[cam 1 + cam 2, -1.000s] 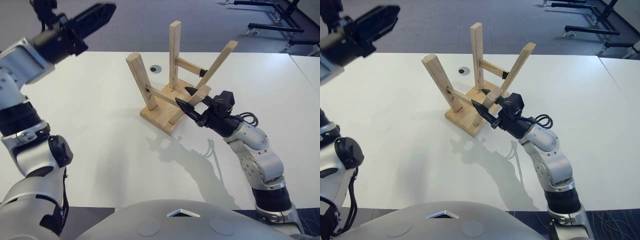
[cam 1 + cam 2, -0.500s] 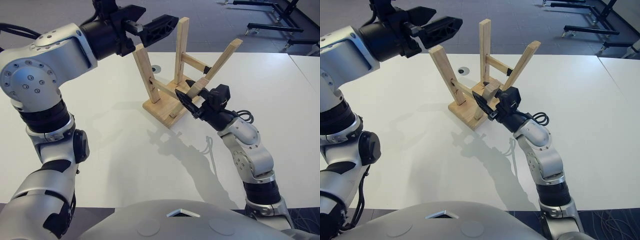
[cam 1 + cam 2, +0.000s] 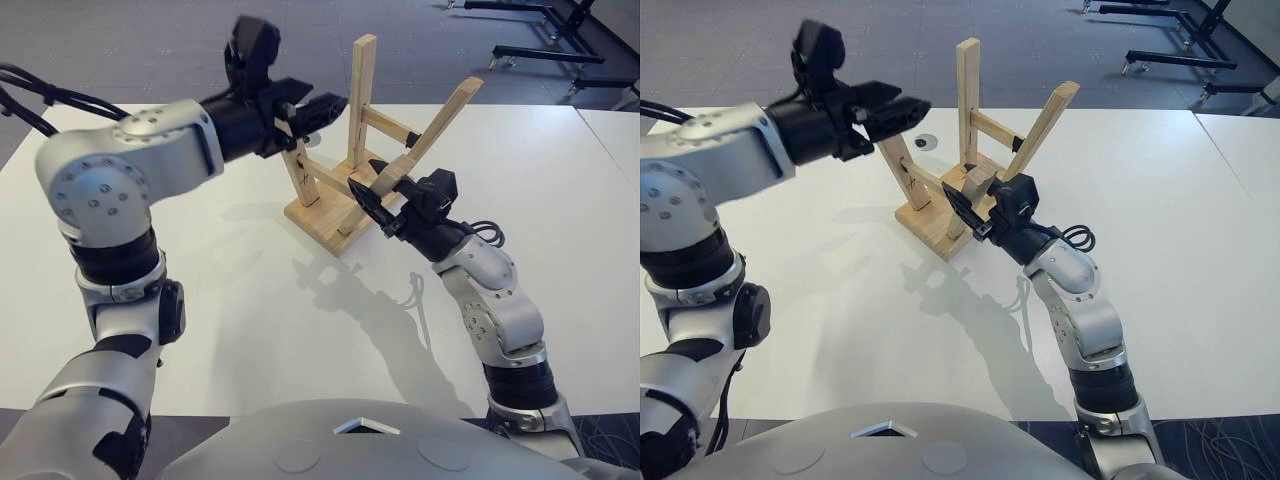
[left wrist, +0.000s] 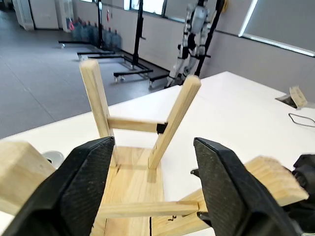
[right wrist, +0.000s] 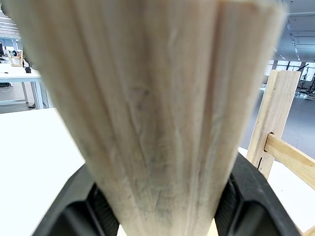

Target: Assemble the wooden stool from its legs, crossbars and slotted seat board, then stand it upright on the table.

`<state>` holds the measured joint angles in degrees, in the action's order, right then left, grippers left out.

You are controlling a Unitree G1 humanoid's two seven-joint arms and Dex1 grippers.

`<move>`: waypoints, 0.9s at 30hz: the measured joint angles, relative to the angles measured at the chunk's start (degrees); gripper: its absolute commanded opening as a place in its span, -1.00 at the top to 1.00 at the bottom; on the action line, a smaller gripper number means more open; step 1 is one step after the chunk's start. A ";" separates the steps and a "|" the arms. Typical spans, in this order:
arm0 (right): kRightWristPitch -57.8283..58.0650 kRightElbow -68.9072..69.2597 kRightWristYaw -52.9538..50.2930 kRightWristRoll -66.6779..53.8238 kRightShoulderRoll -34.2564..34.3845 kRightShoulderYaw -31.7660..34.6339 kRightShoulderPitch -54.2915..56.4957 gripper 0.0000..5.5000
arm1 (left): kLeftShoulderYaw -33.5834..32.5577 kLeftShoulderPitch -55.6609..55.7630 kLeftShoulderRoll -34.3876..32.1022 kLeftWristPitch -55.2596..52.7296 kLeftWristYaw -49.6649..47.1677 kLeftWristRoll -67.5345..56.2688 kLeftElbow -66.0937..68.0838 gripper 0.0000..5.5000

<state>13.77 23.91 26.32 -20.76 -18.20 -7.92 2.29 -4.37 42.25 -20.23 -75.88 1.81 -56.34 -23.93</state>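
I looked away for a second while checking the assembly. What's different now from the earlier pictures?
The left claw, open, swung in from the far left to the top of the front-left leg, gripping nothing. The right claw stayed shut on the front-right leg, and the upturned stool barely shifted on the table.

- Wooden stool (image 3: 345, 190): pale bare wood, upside down on the white table (image 3: 200, 270), legs pointing up.
- Slotted seat board (image 3: 318, 218): squarish, lowest part, lying on the tabletop with one corner towards the camera.
- Far leg (image 3: 361, 95): nearly upright.
- Far right leg (image 3: 446, 112): leaning outward to the right.
- Near left leg (image 3: 298, 170): leaning left.
- Near right leg (image 3: 396, 180): tilted, clamped in the right gripper (image 3: 363, 183).
- Upper crossbar (image 3: 386, 125): joining the two far legs.
- Lower crossbar (image 3: 328, 180): running from the near left leg.
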 measured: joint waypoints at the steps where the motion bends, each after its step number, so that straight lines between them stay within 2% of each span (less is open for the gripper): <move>1: 0.00 -0.01 0.00 0.03 0.03 -0.04 0.03 0.25 | 1.00 -0.89 -0.12 0.78 0.60 0.93 -0.33 0.11; 6: 0.22 0.00 -0.12 0.08 0.27 -0.16 0.16 0.25 | 6.42 -7.88 0.34 5.51 5.38 5.97 0.48 0.41; 15: 1.13 0.30 -0.51 0.09 0.38 -0.28 0.41 0.25 | 8.13 -8.54 2.42 10.07 9.41 11.99 3.79 0.94; 17: 1.19 0.33 -0.55 0.07 0.41 -0.26 0.41 0.25 | 8.59 -8.57 3.00 10.35 10.07 12.78 3.86 0.99; 27: 2.12 0.83 -1.03 0.05 0.81 -0.22 0.40 0.25 | 8.23 -6.95 5.95 10.66 10.49 14.94 3.87 0.99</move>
<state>15.90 24.74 25.29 -20.71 -17.39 -8.14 2.68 3.86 35.30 -14.28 -65.22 12.30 -41.39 -20.06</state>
